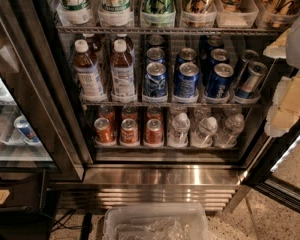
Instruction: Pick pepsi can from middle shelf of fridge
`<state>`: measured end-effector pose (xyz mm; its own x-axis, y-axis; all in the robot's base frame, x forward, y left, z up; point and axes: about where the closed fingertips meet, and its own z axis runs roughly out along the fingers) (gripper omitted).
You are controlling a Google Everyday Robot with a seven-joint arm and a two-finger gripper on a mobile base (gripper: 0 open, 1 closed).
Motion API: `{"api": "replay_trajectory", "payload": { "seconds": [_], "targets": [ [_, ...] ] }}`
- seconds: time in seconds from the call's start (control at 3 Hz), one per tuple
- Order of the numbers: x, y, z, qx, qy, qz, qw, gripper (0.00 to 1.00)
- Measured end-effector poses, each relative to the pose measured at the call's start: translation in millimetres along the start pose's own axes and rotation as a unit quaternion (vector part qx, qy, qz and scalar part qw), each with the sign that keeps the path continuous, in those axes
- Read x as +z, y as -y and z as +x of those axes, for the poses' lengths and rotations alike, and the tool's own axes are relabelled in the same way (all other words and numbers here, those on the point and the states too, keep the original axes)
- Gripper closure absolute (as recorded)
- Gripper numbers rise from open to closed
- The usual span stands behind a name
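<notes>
The fridge [160, 176] stands open in front of me. Its middle shelf [135, 104] carries tea bottles [89, 71] on the left. Dark-blue pepsi cans stand in rows in the middle, the front ones being one pepsi can [186, 80] and another [219, 82]. Slim silver-and-blue cans [250, 79] stand at the right end. My gripper [286, 101], cream and white, hangs at the right edge of the view. It is outside the fridge, to the right of the slim cans, at about the height of the middle shelf, and touches nothing.
The upper shelf [160, 30] holds tall cans in clear trays. The bottom shelf holds small orange-red cans [129, 131] and water bottles [205, 131]. The open door's dark frame [277, 159] runs down the right. A neighbouring glass door [15, 129] stands on the left. A clear plastic bin [155, 224] sits on the floor.
</notes>
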<state>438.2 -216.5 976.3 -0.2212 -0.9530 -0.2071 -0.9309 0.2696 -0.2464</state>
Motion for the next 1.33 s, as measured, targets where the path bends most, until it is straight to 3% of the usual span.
{"api": "replay_trajectory", "payload": {
  "seconds": [0.33,0.67,1.0,1.33],
  "targets": [
    [7,-3,-10,-0.012,0.028,0.013,0.9994,0.00],
    [7,-3,-10,-0.012,0.029,0.014,0.9994,0.00],
    [23,-9,-8,0.018,0.065,0.016,0.9976,0.00],
    [46,-12,-12,0.045,0.125,0.031,0.9906,0.00]
  ]
}}
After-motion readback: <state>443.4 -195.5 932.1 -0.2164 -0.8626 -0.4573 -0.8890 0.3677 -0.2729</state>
